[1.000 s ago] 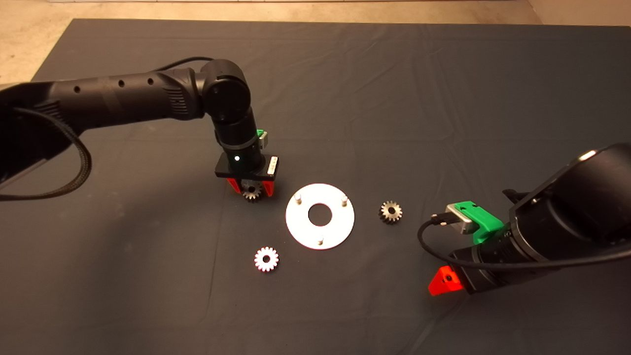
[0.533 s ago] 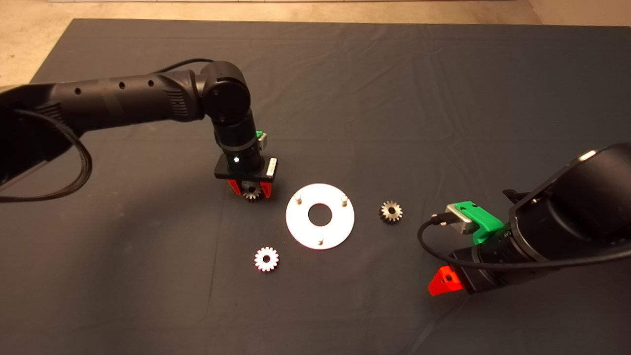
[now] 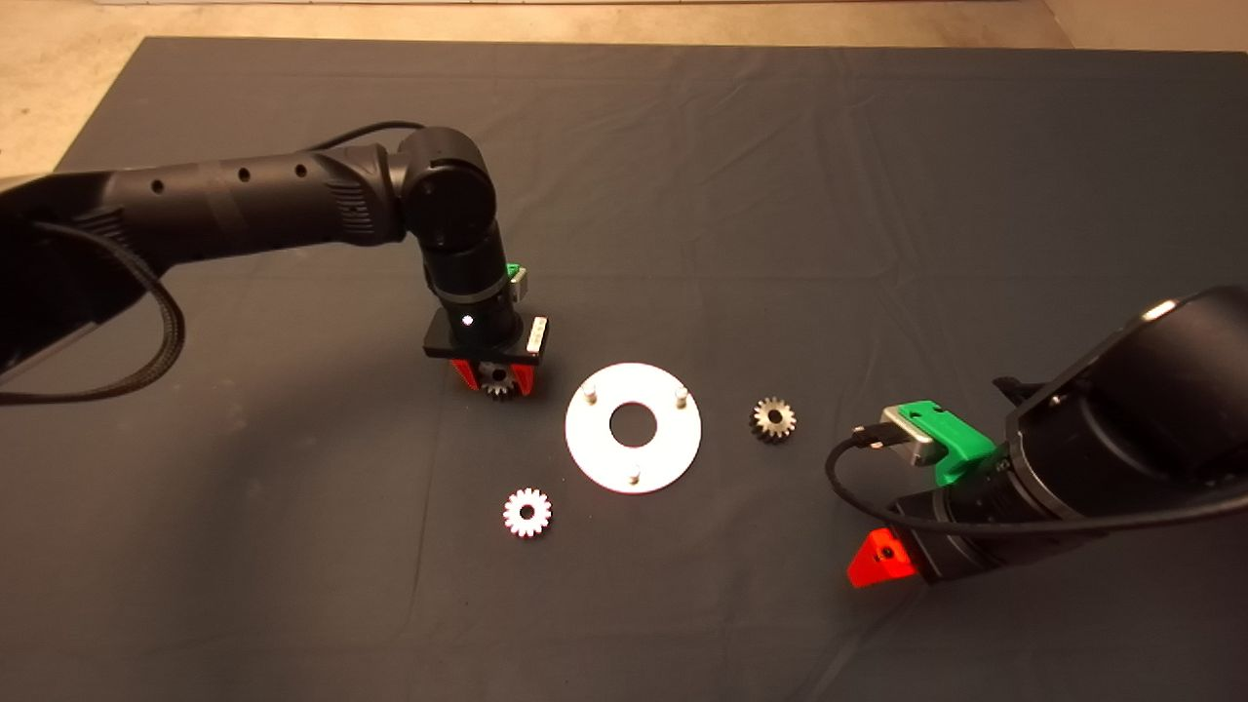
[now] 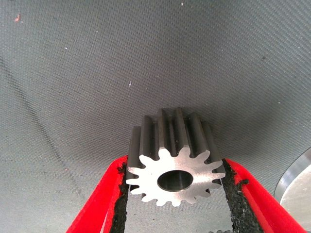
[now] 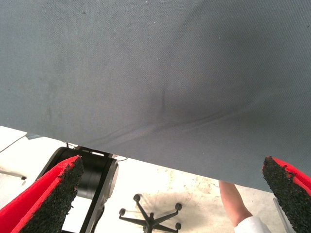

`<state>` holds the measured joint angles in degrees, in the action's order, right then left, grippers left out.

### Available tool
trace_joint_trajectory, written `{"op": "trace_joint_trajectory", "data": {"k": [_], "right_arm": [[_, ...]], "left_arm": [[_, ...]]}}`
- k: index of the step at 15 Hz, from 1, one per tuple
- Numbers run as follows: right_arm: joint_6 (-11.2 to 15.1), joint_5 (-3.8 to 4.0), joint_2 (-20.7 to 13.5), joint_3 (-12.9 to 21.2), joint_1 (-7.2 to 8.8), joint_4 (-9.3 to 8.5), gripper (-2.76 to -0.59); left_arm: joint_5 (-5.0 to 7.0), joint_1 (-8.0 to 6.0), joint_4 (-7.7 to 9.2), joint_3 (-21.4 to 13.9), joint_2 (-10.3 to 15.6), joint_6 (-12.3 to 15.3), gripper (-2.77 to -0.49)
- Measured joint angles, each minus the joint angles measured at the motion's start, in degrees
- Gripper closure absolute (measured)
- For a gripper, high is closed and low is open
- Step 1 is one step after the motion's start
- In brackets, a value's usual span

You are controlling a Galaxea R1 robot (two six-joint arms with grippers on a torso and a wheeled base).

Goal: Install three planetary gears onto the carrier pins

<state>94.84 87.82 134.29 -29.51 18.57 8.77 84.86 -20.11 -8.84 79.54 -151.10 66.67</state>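
Left of the white disc [image 3: 633, 427], on the dark mat [image 3: 682, 175], my left gripper [image 3: 497, 379] points straight down with a planetary gear [image 3: 498, 382] pinched between its two red fingers. From the left wrist camera I see that gear [image 4: 174, 160] held upright, its bored face toward the lens, both black pads [image 4: 120, 200] pressed against its teeth, with the rim of the disc [image 4: 295, 187] just showing at the picture's border. I cannot tell from either view whether the gear is lifted clear of the mat or resting on it.

All three carrier pins stand bare on the disc: one on the side nearest my left gripper [image 3: 589, 393], one on the opposite side [image 3: 681, 395], one at the near edge [image 3: 634, 476]. A second gear [image 3: 772, 419] lies flat on the mat just to the right of the disc. A third gear [image 3: 526, 512], bright under the light, lies flat near the disc's lower left, apart from it.

My right gripper [image 3: 882, 558] waits at the lower right edge of the mat, well apart from the parts. Its wrist camera shows the fingers [image 5: 46, 194] spread wide with nothing between them, and beyond the mat's edge the floor, a wheeled chair base [image 5: 150, 213] and a person's forearm [image 5: 233, 199].
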Motion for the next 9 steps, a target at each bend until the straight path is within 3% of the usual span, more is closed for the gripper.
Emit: {"op": "trace_joint_trajectory", "data": {"k": [6, 9], "right_arm": [[0.0, 0.02, 0.02, 0.0, -0.02, 0.0, -2.75], [0.0, 0.02, 0.0, 0.0, 0.0, 0.0, -2.75]], "left_arm": [[-0.46, -0.02, 0.02, 1.96, -0.01, 0.02, -1.22], [-0.74, -0.02, 0.05, 1.96, -0.02, 0.02, -1.09]]}}
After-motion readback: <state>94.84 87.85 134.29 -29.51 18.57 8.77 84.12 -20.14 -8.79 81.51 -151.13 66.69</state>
